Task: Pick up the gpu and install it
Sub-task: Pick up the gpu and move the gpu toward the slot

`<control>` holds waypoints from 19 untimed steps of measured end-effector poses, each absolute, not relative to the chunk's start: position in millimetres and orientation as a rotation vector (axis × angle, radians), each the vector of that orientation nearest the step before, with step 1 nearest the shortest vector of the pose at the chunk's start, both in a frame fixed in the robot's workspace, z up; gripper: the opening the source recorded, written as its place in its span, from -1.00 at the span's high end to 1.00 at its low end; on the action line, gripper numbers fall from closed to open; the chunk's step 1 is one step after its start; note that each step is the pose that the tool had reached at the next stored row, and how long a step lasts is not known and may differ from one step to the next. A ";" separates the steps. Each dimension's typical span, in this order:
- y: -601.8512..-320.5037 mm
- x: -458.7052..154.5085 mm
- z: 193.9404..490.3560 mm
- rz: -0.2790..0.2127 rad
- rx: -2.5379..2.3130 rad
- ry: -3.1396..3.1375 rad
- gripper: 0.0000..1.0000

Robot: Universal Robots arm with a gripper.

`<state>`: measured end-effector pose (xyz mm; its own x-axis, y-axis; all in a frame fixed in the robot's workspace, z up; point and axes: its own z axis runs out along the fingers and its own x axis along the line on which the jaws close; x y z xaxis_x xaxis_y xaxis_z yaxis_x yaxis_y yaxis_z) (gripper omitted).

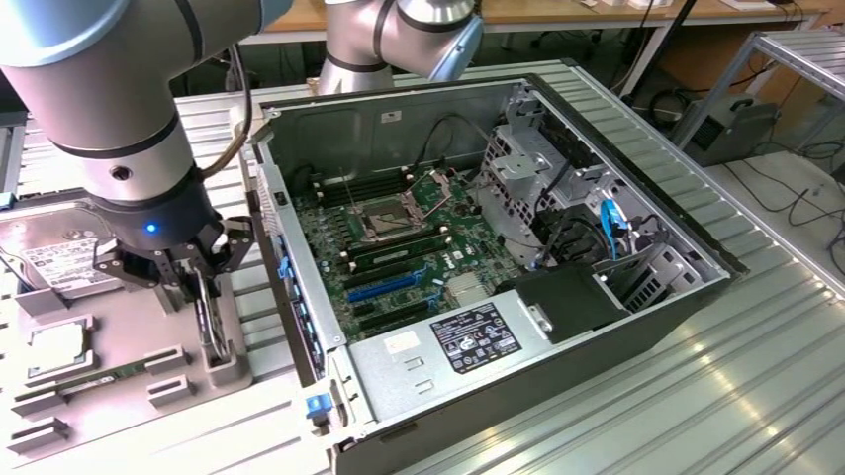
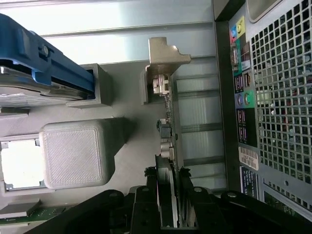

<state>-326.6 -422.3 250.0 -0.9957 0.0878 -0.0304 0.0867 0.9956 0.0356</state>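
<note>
**A:** The hand [image 2: 168, 178] is seen lowered over the parts tray [image 1: 133, 435], at the exterior view's left. What is being held?

**B:** The gpu [image 1: 208, 322] is pinched between the two black fingers, one pressed to each flat face, so the hand is narrowed onto the card rather than spread wide. The card's lower edge appears to be seated in its slotted grey holder [image 1: 228, 368], so it is judged gripped but not yet lifted.

**A:** Why is it stood on edge like that?

**B:** Both faces are offered to the fingers that way, it is thought, and the connector edge is kept pointing down. The pale bracket [image 2: 165, 53] is left clear at the far end.

**A:** And the target?

**B:** The computer case [image 1: 555, 396] is laid on its side on the ribbed table [image 1: 713, 396], just beside the tray, with the motherboard [image 1: 396, 237] facing up. A blue slot [image 1: 380, 287] is visible near the case's nearer wall.

**A:** What is in the way?

**B:** That wall is set between card and board. Loose cables [image 1: 568, 233] and a drive cage [image 1: 521, 163] are crowded along the far side. On the tray, a hard drive [image 1: 53, 259] and a green memory stick [image 1: 106, 379] are parked close by, and a grey block [image 2: 75, 153] is just beside the card.
</note>
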 end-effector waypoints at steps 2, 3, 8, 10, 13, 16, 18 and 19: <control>-422.2 -325.9 254.7 0.053 0.135 3.106 0.43; -422.3 -325.6 258.4 0.053 0.133 3.107 0.43; -422.2 -324.6 274.1 0.053 0.130 3.107 0.43; -422.3 -324.5 282.8 0.053 0.128 3.107 0.43; -422.2 -324.3 297.3 0.053 0.127 3.108 0.43; -422.3 -324.0 312.7 0.053 0.125 3.110 0.43; -422.4 -323.2 322.0 0.053 0.124 3.112 0.43; -422.4 -322.7 326.5 0.053 0.124 3.113 0.43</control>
<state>-322.7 -422.4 326.5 -0.9965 0.0800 -0.0244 0.0791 0.9962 0.0351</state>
